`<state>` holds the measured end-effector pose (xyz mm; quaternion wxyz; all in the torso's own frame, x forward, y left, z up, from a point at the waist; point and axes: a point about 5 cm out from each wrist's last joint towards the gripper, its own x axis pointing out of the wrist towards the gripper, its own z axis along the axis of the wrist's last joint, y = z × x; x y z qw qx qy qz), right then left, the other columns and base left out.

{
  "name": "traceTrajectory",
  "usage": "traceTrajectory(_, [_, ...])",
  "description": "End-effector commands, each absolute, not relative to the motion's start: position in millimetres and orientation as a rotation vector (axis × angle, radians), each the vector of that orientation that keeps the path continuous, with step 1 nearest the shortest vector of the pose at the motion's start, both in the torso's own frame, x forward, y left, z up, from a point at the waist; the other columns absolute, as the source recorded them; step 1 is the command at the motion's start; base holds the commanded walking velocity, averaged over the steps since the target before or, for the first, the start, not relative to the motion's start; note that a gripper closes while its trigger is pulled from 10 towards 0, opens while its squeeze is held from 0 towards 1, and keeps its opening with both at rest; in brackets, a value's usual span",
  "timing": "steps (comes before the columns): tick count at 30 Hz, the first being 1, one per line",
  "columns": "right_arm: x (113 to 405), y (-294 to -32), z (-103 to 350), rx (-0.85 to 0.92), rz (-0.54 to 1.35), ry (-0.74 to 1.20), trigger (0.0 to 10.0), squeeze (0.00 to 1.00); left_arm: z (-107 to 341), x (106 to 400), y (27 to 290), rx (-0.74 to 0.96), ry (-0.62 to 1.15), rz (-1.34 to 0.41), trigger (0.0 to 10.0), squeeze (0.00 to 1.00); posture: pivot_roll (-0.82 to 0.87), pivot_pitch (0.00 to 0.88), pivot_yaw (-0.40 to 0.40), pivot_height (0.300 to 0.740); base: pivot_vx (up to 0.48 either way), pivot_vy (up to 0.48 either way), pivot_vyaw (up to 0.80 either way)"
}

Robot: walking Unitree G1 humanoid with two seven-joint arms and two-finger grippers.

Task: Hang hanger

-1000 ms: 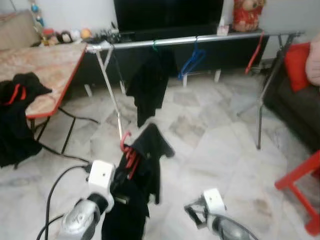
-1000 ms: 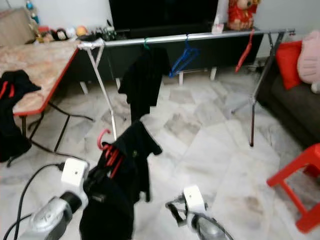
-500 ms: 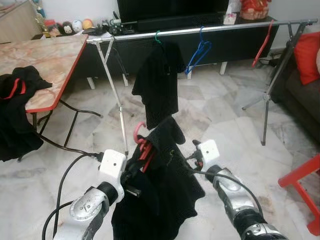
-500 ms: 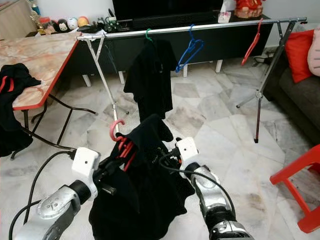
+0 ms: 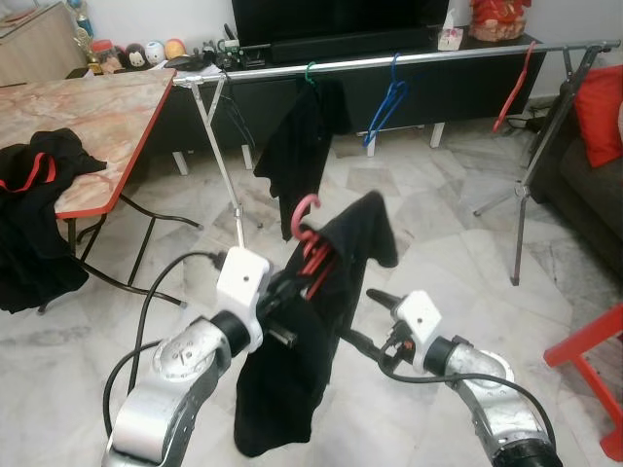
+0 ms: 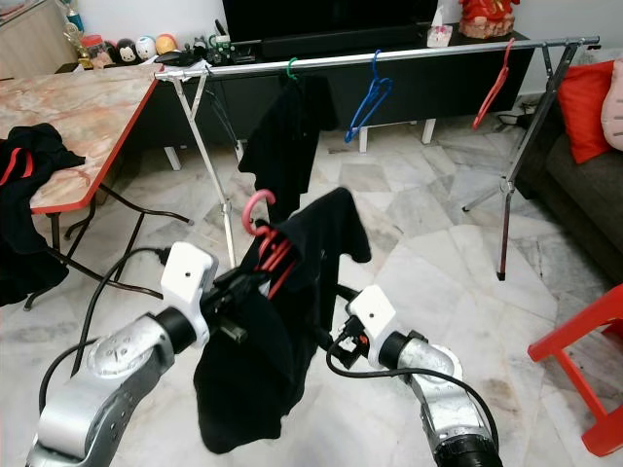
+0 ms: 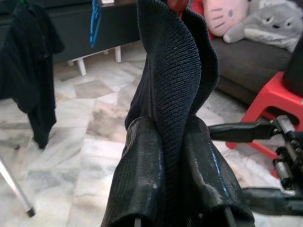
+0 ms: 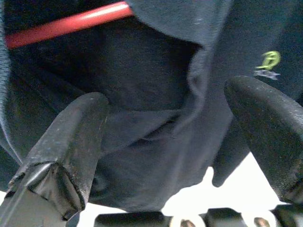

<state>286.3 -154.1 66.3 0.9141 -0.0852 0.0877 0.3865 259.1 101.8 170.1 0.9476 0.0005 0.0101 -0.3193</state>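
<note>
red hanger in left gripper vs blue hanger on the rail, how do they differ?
The red hanger carries a black garment; the blue hanger is bare. The red hanger is held by the left gripper, off the rail, with its hook free; the blue hanger's hook is over the rail. The red one is tilted; the blue one hangs down. Both have curved hooks.

A red hanger (image 5: 310,255) draped with a black garment (image 5: 310,341) tilts, hook up.

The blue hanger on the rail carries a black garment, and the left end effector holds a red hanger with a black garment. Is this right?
Not quite: the blue hanger on the rail hangs bare, as the left eye view shows. The left end effector does hold a red hanger with a black garment.
</note>
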Motion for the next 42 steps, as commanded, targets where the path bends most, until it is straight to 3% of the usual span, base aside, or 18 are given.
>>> traceTrajectory(1, [285,-151,68,-0.169,0.809,0.180,10.0,0.00,175,260,98,-0.003,0.008,-0.677,10.0,0.00,-0.06,0.000,0.075,0.740,0.000,0.000,0.00])
traceTrajectory(21, [298,-145,69,-0.209,0.694,0.172,10.0,0.00,177,254,87,-0.038,0.036,-0.765,10.0,0.00,-0.05,0.000,0.070,0.740,0.000,0.000,0.00])
traceTrajectory(32, [309,-157,58,-0.301,0.513,0.231,10.0,0.00,177,247,86,-0.054,0.054,-0.799,10.0,0.00,-0.03,0.000,0.063,0.740,0.000,0.000,0.00])
traceTrajectory(33, [310,-157,58,-0.296,0.509,0.225,6.9,0.00,178,246,86,-0.057,0.056,-0.803,10.0,0.00,-0.03,0.000,0.062,0.740,0.000,0.000,0.00])
traceTrajectory(34, [311,-157,58,-0.296,0.508,0.222,6.9,0.00,178,246,86,-0.057,0.056,-0.804,10.0,0.00,-0.03,0.000,0.062,0.740,0.000,0.000,0.00])
traceTrajectory(36, [311,-156,59,-0.285,0.502,0.214,0.0,0.00,177,246,86,-0.058,0.057,-0.804,10.0,0.00,-0.03,0.000,0.062,0.740,0.000,0.000,0.00])
traceTrajectory(42, [313,-156,60,-0.286,0.497,0.208,0.0,0.00,177,246,86,-0.060,0.059,-0.803,10.0,0.00,-0.03,0.000,0.060,0.740,0.000,0.000,0.00])
